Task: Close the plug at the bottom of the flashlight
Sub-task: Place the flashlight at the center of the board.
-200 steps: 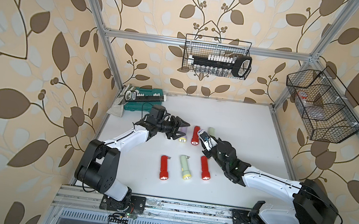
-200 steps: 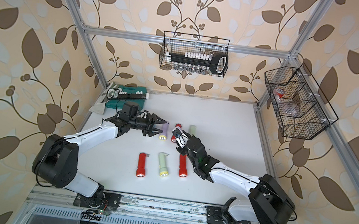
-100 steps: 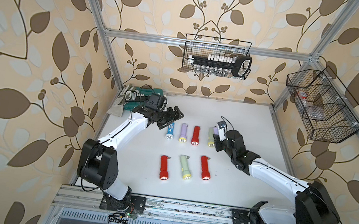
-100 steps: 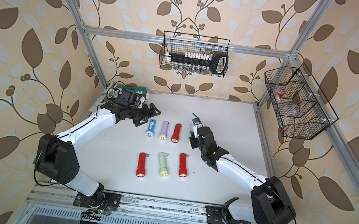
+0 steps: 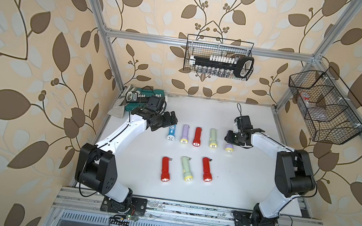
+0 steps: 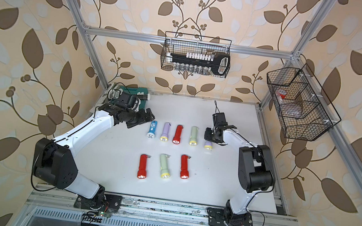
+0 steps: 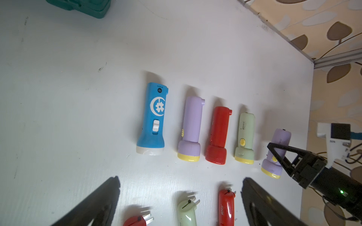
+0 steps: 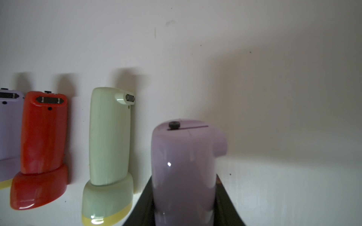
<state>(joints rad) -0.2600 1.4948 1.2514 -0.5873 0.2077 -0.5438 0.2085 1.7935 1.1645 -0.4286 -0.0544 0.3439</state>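
Observation:
A purple flashlight (image 8: 184, 166) lies at the right end of the back row, and my right gripper (image 5: 231, 138) is shut on its body. Its yellow-rimmed head (image 5: 229, 147) pokes out toward the front. The plug (image 8: 188, 127) at its bottom end lies folded flat. My left gripper (image 5: 166, 122) hangs open and empty just left of a blue flashlight (image 5: 172, 132); its fingers (image 7: 264, 205) stand wide apart. The front row's red (image 5: 165, 169), green (image 5: 186, 168) and red (image 5: 207, 169) flashlights have metal prongs (image 7: 195, 201) sticking out.
A purple (image 5: 185, 134), a red (image 5: 197, 136) and a green flashlight (image 5: 212, 138) fill the middle of the back row. A teal case (image 5: 146, 100) sits at the back left corner. Wire baskets hang on the back wall (image 5: 219, 60) and the right wall (image 5: 326, 108).
My left gripper opened, left the blue flashlight in the back row and drew back to the left. My right gripper carried the purple flashlight from the middle to the row's right end.

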